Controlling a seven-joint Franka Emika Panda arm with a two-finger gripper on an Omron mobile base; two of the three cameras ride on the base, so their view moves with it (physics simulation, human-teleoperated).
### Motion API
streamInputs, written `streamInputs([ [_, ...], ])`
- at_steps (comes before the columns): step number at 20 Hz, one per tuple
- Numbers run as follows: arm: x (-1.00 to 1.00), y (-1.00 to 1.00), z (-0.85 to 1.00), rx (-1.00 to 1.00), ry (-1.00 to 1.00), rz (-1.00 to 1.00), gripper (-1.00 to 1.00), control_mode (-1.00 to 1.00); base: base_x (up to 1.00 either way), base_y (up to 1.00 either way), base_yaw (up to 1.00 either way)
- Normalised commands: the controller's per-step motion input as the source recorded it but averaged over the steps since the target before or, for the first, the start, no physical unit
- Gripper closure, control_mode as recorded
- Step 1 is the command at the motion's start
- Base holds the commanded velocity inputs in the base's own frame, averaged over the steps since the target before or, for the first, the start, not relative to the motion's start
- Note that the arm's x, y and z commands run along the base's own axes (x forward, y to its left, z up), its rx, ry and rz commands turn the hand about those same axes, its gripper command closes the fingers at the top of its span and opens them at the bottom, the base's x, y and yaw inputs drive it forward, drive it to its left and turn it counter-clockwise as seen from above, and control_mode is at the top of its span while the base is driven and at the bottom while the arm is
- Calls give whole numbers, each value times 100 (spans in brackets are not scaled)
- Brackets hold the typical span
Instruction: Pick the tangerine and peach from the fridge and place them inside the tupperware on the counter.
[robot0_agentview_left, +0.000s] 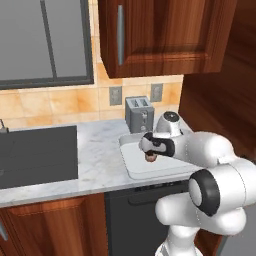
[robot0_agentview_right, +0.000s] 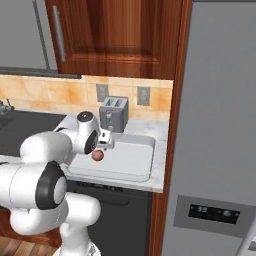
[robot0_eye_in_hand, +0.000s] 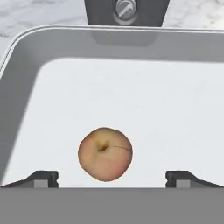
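Gripper (robot0_eye_in_hand: 112, 177) over the tupperware (robot0_eye_in_hand: 26, 87), jaws spread wide, finger tips well apart either side of the peach (robot0_eye_in_hand: 105, 154) and clear of it. Peach (robot0_agentview_right: 98, 155) sits just below the hand, inside the container's rim (robot0_agentview_left: 131, 170); whether it rests on the white floor I cannot tell. Tupperware lies on the counter (robot0_agentview_left: 95, 155), near side of the grey toaster (robot0_agentview_left: 139, 113). Fridge (robot0_agentview_right: 220, 125) at right, door shut; its dark display panel (robot0_agentview_right: 214, 213) carries marks too small to read.
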Motion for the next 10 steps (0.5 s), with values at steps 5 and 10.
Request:
streamInputs([
  [5,-87,-5,81,0,-13,0,-100,-100,0,0,0],
  [10,-100,-12,73,0,-19,0,-100,-100,0,0,0],
])
